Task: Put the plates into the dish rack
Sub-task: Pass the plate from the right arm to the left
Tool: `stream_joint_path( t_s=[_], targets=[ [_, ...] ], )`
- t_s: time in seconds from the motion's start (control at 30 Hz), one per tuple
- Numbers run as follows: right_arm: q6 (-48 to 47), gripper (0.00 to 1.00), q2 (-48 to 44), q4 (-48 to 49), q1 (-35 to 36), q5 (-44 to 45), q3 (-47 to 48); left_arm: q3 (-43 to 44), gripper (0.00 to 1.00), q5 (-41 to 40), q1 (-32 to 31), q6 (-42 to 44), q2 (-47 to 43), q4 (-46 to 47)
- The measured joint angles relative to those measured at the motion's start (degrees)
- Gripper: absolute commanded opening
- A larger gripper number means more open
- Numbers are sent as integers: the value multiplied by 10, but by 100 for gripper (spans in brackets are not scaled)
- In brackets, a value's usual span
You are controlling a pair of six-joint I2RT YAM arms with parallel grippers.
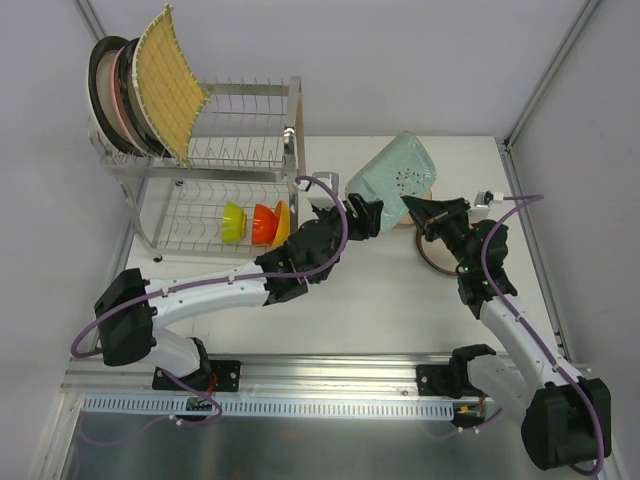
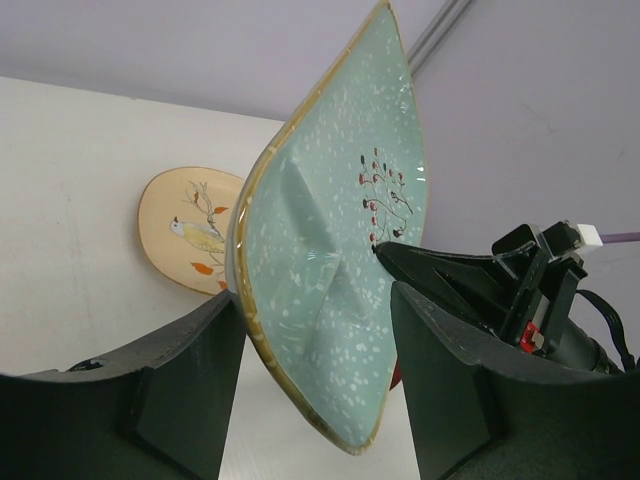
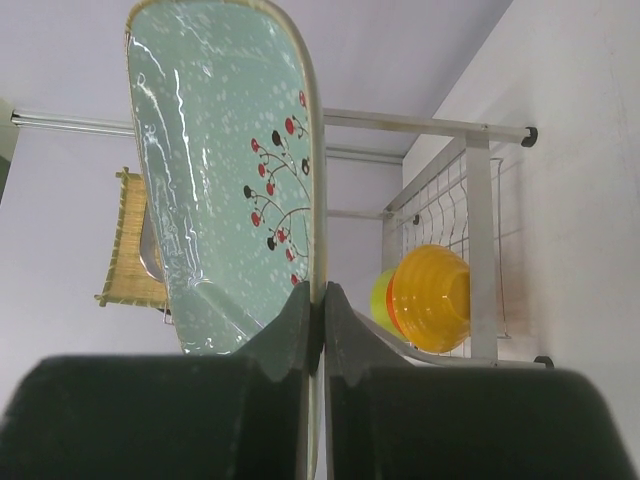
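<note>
The table [image 1: 400,320] is lit brightly and evenly from above, and only soft, pale shadows are cast beneath the arms [image 1: 210,290]. Small glints are caught on the wire rack [image 1: 245,150] at 10 o'clock. In the right wrist view, white streaks of glare are seen on the teal dish [image 3: 220,180] toward 11 o'clock. The right gripper's fingers [image 3: 280,345] at 6 o'clock are rendered dark and soft. In the left wrist view the teal dish [image 2: 320,250] is sharp, while the left gripper's fingers [image 2: 180,390] are underexposed.

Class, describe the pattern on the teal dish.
The teal dish: white speckles and a red-and-black berry branch; right wrist view.
</note>
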Motion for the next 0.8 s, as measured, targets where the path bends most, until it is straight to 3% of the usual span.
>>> stream_joint_path(
  t_s=[0.27, 0.5, 0.57, 0.6, 0.67, 0.77, 0.8],
  targets=[
    [-4, 1, -4, -2, 4, 6, 0, 7, 55, -8, 0, -5, 11, 2],
    [-2, 1, -7, -3, 4, 9, 0, 8, 40, -17, 1, -5, 11, 0],
    [-1, 1, -7, -3, 4, 9, 0, 8, 25, -21, 1, -5, 11, -3],
    [1, 1, -7, -3, 4, 10, 0, 8, 25, -22, 2, -5, 11, -4],
    [4, 1, -7, -5, 3, 12, 0, 9, 14, -22, 1, -10, 11, 3],
    [7, 8, -9, -4, 3, 13, 0, 10, 0, -22, 0, -9, 11, 8],
    [5, 11, -10, -6, 3, 13, 0, 10, 0, -23, 0, -9, 11, 8]
  ],
)
